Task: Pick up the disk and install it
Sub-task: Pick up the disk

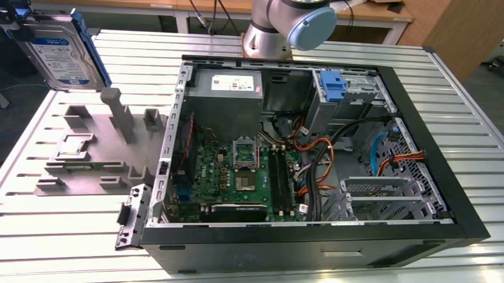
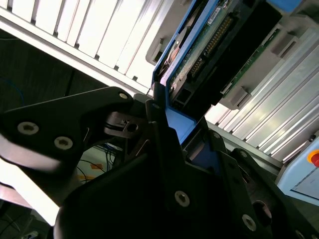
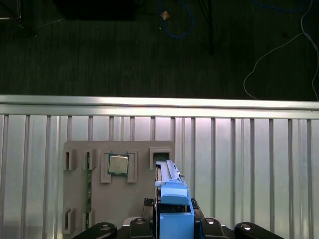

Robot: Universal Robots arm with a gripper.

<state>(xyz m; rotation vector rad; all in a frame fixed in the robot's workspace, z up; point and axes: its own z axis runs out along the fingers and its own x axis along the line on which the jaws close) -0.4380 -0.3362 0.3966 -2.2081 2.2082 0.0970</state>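
Pincer (image 2: 168,127) clamps disk (image 1: 61,53) — upright, aloft.

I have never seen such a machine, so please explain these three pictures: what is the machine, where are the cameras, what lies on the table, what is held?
This is one robot arm with a gripper. The exterior view looks at the table from outside; both wrist views come from cameras riding on the arm. On the table stand an open computer case and a grey holder plate. The gripper is shut on the disk, a drive in a blue frame, held in the air near that plate.
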